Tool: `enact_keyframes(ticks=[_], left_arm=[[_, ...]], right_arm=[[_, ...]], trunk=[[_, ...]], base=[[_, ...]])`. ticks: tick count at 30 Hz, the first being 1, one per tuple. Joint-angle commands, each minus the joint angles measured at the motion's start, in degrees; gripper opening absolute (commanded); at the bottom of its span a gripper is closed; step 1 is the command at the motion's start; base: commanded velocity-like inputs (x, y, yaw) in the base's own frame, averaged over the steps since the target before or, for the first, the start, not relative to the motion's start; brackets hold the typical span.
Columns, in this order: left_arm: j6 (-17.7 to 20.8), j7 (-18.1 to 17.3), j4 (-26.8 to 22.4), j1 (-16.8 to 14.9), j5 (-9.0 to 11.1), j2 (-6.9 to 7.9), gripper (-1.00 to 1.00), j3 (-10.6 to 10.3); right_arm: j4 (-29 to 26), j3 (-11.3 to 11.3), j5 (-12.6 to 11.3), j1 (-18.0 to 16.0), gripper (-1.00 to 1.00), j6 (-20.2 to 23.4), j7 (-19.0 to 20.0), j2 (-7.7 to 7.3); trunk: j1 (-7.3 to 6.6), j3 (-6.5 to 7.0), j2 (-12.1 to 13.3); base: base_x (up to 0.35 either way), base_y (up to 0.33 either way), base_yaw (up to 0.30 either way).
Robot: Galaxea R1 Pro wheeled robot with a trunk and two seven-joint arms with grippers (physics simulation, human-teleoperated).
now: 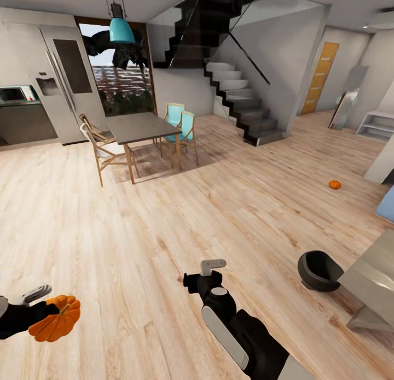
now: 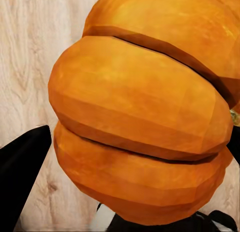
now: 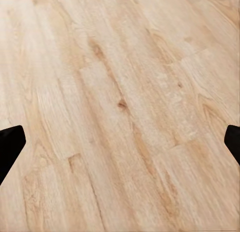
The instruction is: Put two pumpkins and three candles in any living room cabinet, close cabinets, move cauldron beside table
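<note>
Pale wood-plank floor [image 1: 164,221] spreads across the whole open room, bare through its wide middle. Nearest, at the lower left of the head view, the left gripper [image 1: 41,309] reaches in from the frame edge with its jaws clamped on a pumpkin [image 1: 54,317], held above the floor with its stem pointing toward the room; in the left wrist view the orange ribs of that pumpkin [image 2: 140,122] swell between the dark fingers [image 2: 22,177]. The right arm [image 1: 246,336] runs up from the lower edge toward the centre, forearm slanted and wrist bent, so the right gripper [image 1: 210,266] hangs over empty planks. In the right wrist view its two dark fingertips [image 3: 10,147] sit at opposite edges with floor [image 3: 120,112] between them, so the jaws stand well apart and hold nothing.

Further right, the black cauldron [image 1: 319,270] rests on the floor, tipped so its mouth faces up and toward the camera, just beside the corner of the low grey-beige bench [image 1: 375,281] that enters from the right edge. Beyond it, well apart across open planks, a second pumpkin [image 1: 334,184] lies on the floor near the right wall.

Farther back on the left stands a grey dining table [image 1: 139,127] with wooden and turquoise chairs [image 1: 183,129] around it. Behind rise a dark staircase [image 1: 241,95], a steel refrigerator [image 1: 68,79] and an orange door [image 1: 320,76].
</note>
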Motion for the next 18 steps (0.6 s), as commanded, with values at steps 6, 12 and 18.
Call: enact_keyframes(ticks=[6, 12, 18], left_arm=[[-0.9, 1.1, 1.5, -0.1, -7.6, -6.91, -1.00, -2.1], [-16.6, 3.5, 11.7, -0.1, -16.4, -15.52, -1.00, -2.1], [-30.2, 4.0, 18.8, -0.1, -16.8, -18.37, -1.00, -2.1]], right_arm=[[6.2, 0.0, -0.8, 0.5, 1.00, -6.5, -1.1, -0.51], [28.8, -0.1, -1.3, 0.6, 1.00, -19.2, -0.6, -0.11], [37.9, -0.3, -1.6, 0.7, 1.00, -23.8, -0.4, -0.03]], trunk=[[-1.32, 1.03, 2.4], [-2.63, 2.11, 4.8], [-3.95, 3.18, 7.2]], base=[[0.000, 0.000, 0.006], [0.000, 0.000, 0.000], [0.000, 0.000, 0.000]])
